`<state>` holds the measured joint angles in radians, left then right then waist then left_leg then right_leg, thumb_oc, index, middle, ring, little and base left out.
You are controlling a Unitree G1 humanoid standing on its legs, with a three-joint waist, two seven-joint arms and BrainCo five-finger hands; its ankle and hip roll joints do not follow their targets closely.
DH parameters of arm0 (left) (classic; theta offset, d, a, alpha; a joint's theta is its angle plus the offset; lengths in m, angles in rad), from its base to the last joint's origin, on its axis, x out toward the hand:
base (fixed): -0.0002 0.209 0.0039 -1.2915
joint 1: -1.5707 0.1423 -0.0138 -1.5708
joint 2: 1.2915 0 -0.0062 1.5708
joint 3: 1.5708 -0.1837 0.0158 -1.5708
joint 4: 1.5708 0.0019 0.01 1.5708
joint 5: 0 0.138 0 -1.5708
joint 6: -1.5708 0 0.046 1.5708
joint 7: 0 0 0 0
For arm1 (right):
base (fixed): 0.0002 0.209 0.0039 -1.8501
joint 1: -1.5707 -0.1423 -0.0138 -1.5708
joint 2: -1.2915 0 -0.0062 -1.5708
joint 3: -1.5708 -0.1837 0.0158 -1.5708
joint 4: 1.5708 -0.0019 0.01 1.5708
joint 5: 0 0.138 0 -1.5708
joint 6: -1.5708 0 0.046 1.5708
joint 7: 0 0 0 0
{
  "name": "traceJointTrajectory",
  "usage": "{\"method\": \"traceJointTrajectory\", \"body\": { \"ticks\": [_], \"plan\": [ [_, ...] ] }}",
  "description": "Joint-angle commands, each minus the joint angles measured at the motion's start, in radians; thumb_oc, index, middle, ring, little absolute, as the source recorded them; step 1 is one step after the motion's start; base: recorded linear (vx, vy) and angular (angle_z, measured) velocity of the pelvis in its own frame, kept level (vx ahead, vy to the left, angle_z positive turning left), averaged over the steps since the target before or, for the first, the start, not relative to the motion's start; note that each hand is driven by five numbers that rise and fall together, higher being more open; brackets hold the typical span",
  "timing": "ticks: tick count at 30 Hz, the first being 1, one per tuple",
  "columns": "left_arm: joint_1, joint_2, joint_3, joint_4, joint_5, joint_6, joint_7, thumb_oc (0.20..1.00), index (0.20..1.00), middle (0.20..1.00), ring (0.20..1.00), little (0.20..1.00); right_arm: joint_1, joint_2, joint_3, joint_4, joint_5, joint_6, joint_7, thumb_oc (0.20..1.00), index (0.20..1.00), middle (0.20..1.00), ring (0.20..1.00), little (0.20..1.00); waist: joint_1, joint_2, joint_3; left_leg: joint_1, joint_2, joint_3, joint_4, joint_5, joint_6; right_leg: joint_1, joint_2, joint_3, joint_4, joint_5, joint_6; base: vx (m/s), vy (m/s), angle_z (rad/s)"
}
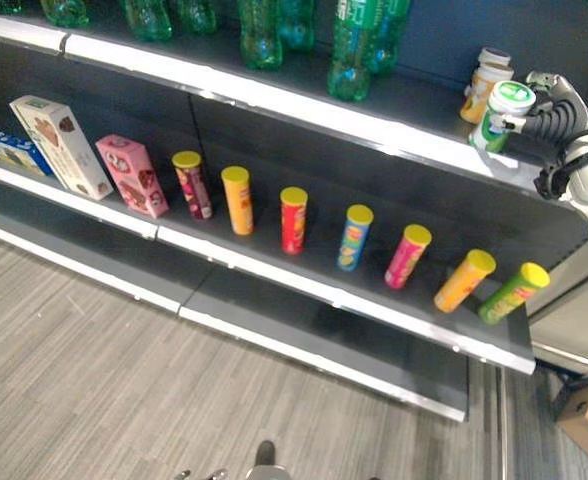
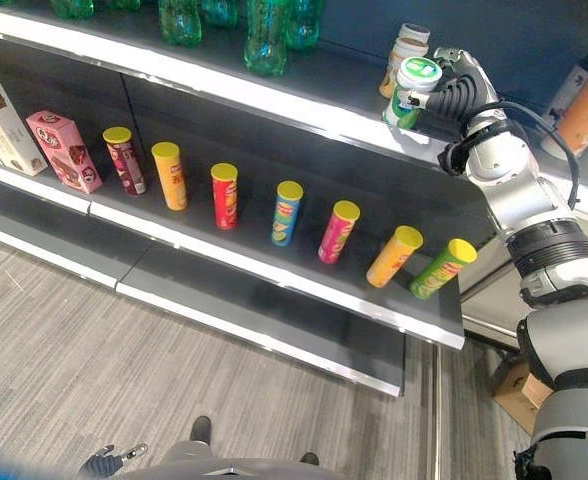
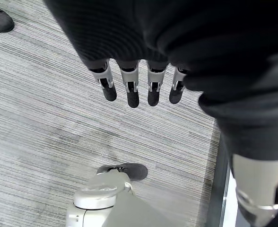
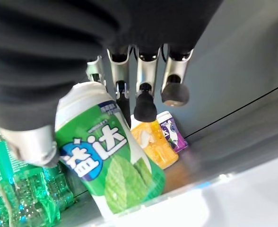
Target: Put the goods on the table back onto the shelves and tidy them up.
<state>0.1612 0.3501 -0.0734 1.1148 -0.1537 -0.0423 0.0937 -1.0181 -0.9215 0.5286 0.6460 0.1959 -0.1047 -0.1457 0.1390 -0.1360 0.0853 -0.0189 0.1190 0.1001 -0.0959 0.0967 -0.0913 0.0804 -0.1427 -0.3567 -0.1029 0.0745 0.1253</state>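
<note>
Right hand (image 2: 452, 88): the green jar (image 2: 411, 92) is being gripped at the top shelf (image 2: 274, 105) edge
Left hand (image 3: 139, 87): being hung relaxed, holding nothing
Risk: the jar is being set near the lip; toppling off is judged unlikely

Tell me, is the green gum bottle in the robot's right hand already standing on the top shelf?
Cannot tell. The green gum bottle is upright at the top shelf edge, the right hand gripping it; its base is hidden.
</note>
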Motion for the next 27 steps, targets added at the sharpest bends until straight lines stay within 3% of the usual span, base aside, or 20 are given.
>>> {"method": "traceJointTrajectory", "body": {
  "ticks": [1,7,8,9,21,27],
  "plan": [
    [-0.038,0.023,-0.043,0.043,-0.007,-0.015,0.011,1.000,1.000,1.000,1.000,1.000,-0.118,-0.021,0.048,0.043,-0.015,-0.014,-0.013,0.200,0.200,0.200,0.200,0.200,0.017,0.003,0.018,0.029,0.046,0.063,0.012,-0.066,-0.052,0.037,-0.048,-0.042,0.032,-0.074,0.052,0.00,0.000,0.00],
    [-0.039,0.023,-0.044,0.047,-0.011,-0.015,0.014,1.000,1.000,1.000,1.000,1.000,-0.126,-0.003,0.057,0.053,-0.024,-0.010,-0.018,0.200,0.200,0.200,0.200,0.200,0.018,0.001,0.017,0.032,0.049,0.062,0.010,-0.066,-0.054,0.039,-0.045,-0.042,0.033,-0.077,0.051,0.00,0.000,0.00],
    [-0.040,0.023,-0.043,0.047,-0.013,-0.015,0.015,1.000,1.000,1.000,1.000,1.000,-0.123,0.000,0.057,0.054,-0.028,-0.008,-0.021,0.564,0.564,0.564,0.564,0.564,0.020,0.000,0.017,0.033,0.050,0.062,0.010,-0.067,-0.054,0.040,-0.044,-0.045,0.033,-0.077,0.050,0.00,0.000,0.00],
    [-0.041,0.023,-0.043,0.046,-0.013,-0.015,0.016,1.000,1.000,1.000,1.000,1.000,-0.124,0.004,0.054,0.057,-0.029,-0.008,-0.023,1.000,1.000,1.000,1.000,1.000,0.020,0.000,0.018,0.034,0.050,0.062,0.010,-0.067,-0.053,0.040,-0.043,-0.045,0.033,-0.077,0.050,0.00,0.000,0.00],
    [-0.040,0.021,-0.042,0.054,-0.014,-0.011,0.018,1.000,1.000,1.000,1.000,1.000,-0.127,0.005,0.021,0.076,-0.041,-0.004,-0.060,1.000,1.000,1.000,1.000,1.000,0.018,0.000,0.014,0.041,0.050,0.066,0.009,-0.073,-0.050,0.039,-0.043,-0.041,0.032,-0.074,0.051,0.00,0.000,0.00],
    [-0.044,0.019,-0.037,0.065,-0.002,-0.007,0.027,1.000,1.000,1.000,1.000,1.000,-0.133,-0.039,-0.015,0.025,-0.076,-0.010,-0.126,1.000,1.000,1.000,1.000,1.000,0.006,0.000,0.011,0.048,0.051,0.073,0.009,-0.079,-0.048,0.040,-0.044,-0.036,0.030,-0.072,0.054,0.00,0.000,0.00]
  ]
}}
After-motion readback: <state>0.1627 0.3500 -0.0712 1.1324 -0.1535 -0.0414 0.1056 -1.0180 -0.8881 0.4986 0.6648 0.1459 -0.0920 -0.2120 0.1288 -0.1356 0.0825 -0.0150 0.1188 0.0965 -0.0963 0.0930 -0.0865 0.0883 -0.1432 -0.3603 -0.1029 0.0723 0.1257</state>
